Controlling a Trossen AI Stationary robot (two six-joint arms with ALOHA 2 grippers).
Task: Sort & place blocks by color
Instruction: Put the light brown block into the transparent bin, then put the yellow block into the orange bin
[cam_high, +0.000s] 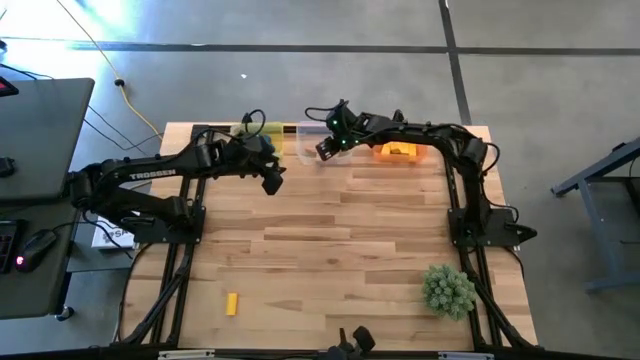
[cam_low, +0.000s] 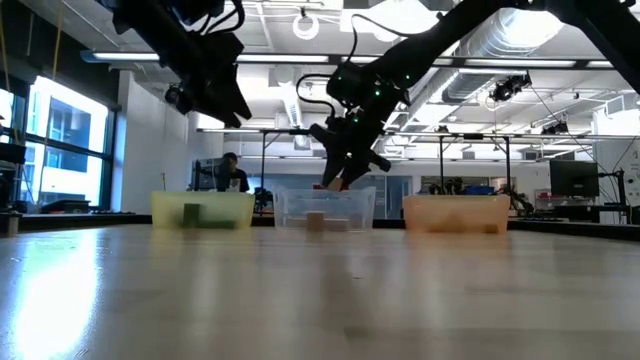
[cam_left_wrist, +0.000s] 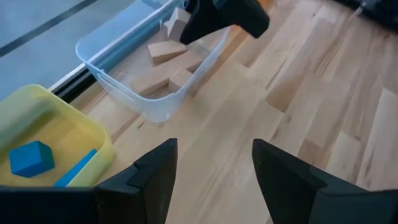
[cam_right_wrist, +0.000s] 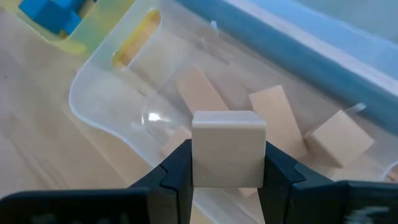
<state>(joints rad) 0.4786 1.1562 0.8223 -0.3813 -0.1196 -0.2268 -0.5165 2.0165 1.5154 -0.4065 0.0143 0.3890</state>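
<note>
My right gripper (cam_right_wrist: 228, 177) is shut on a tan wooden cube (cam_right_wrist: 228, 148) and hovers over the near rim of the clear bin (cam_high: 305, 135), which holds several tan blocks (cam_right_wrist: 277, 118). In the low view the cube (cam_low: 333, 184) hangs just above that bin (cam_low: 325, 208). My left gripper (cam_left_wrist: 214, 168) is open and holds nothing, raised over bare table in front of the yellow bin (cam_left_wrist: 56, 134), where blue blocks (cam_left_wrist: 30, 157) lie. A lone yellow block (cam_high: 232, 303) rests flat on the table near its near-left corner. My right gripper pinches the tan cube between its two fingers, one on each opposite side face (cam_right_wrist: 198, 163). The fingers slant down toward the clear bin from the right. The cube is lifted clear, above the bin's rim.
An orange bin (cam_high: 400, 152) with yellow pieces stands right of the clear bin along the far edge. A spiky green plant ball (cam_high: 448, 290) sits near the table's near-right corner. Bare wood lies across the table's middle. A person (cam_low: 232, 172) shows in the room behind.
</note>
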